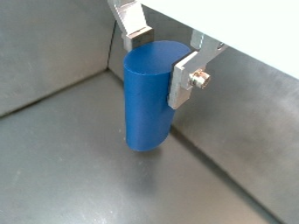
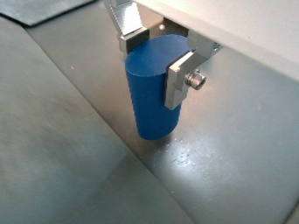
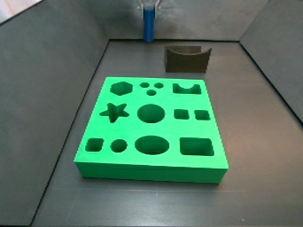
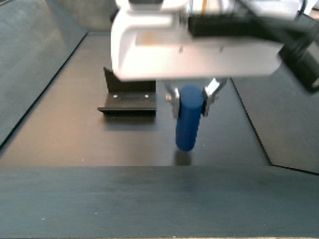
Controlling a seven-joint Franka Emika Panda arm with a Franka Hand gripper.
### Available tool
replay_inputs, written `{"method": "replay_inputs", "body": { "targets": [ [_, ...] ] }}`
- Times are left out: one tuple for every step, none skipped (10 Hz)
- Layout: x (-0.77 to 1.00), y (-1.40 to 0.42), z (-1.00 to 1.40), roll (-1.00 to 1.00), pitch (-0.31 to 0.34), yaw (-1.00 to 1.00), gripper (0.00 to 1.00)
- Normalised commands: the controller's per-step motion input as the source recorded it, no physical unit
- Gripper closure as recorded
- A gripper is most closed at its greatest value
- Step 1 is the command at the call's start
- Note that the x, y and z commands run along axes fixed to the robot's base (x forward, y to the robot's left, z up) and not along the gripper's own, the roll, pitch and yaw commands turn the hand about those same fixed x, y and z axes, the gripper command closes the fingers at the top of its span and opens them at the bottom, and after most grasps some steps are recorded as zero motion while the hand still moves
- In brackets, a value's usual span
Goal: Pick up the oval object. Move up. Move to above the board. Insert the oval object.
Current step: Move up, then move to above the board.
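Note:
The oval object, a smooth blue peg (image 1: 146, 105), stands upright between my gripper's two silver fingers (image 1: 160, 59), which close on its upper part from both sides. It shows the same way in a wrist view (image 2: 149, 101) with the gripper (image 2: 156, 61). In a side view the peg (image 3: 149, 27) hangs at the far end of the bin, well behind the green board (image 3: 95, 155). In a side view (image 4: 187, 126) its lower end is at or just above the grey floor; I cannot tell which.
A dark notched block (image 3: 186, 58) sits on the floor between the peg and the board, also seen in a side view (image 4: 129, 98). Sloping grey walls (image 3: 59, 80) ring the bin. A blue patch (image 2: 47, 9) in front of the wall is the peg.

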Motion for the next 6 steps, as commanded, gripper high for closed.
{"method": "replay_inputs", "body": {
  "targets": [
    [-0.03, 0.00, 0.30, 0.04, 0.042, 0.00, 1.00],
    [-0.40, 0.11, 1.00, 0.32, 0.016, -0.11, 1.00],
    [-0.42, 0.11, 1.00, 0.32, 0.015, -0.11, 1.00],
    [-0.39, 0.07, 1.00, 0.28, -0.007, -0.07, 1.00],
    [-0.32, 0.04, 1.00, 0.22, 0.005, -0.02, 1.00],
    [-0.27, 0.04, 1.00, 0.17, 0.033, 0.00, 1.00]
  ]
}}
